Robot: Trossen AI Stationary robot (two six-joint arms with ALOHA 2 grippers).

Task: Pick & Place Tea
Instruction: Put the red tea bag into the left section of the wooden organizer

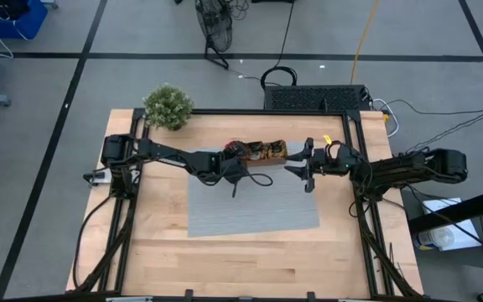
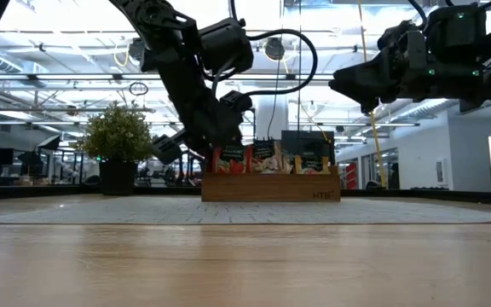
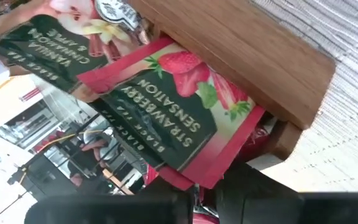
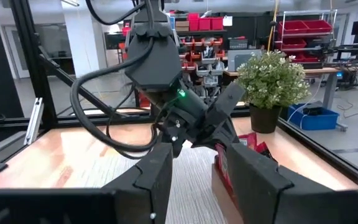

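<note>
Wooden tray (image 1: 262, 152) sits at about 12 o'clock on the grey mat (image 1: 254, 205), packed with upright tea packets (image 2: 267, 157); the left wrist view shows a red strawberry packet (image 3: 173, 115) standing in the end compartment at the tray's 9 o'clock end, a dark green vanilla-cinnamon packet (image 3: 45, 37) behind it; left gripper (image 1: 235, 167) is down at that end, just beside the red packets, its own fingers (image 3: 166, 208) only a dark blur at the frame edge, so I cannot tell whether they are parted or pinching anything; right gripper (image 4: 194, 163) hovers off the tray's 3 o'clock end, above the mat, fingers apart and empty. Handling judgement: packets look thin, light and flexible, glossy wrapper likely slippery and apt to buckle or slide between pads; contents little at risk, but wrapper creases easily; best hold is probably a pinch across the 2 flat faces at the exposed top edge, lifting straight up to avoid dragging neighbours out.
</note>
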